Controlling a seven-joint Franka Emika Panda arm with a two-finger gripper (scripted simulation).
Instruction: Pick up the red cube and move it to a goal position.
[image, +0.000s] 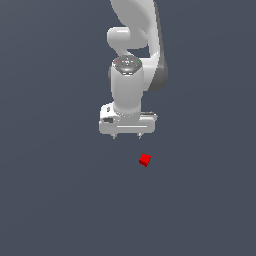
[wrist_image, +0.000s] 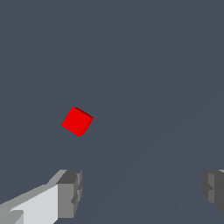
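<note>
No text, label, brand, number or sign can be read in either view. The white arm (image: 131, 75) bears no legible marking; a small dark patch on the side of the tool (image: 127, 136) is too blurred to read. The red cube (image: 145, 160) has plain faces, and the dark grey surface beneath carries no writing.

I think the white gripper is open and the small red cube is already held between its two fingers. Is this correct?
Not quite. The white gripper is open, but the small matte red cube lies apart from its fingers, not between them. The wrist view shows this.
</note>
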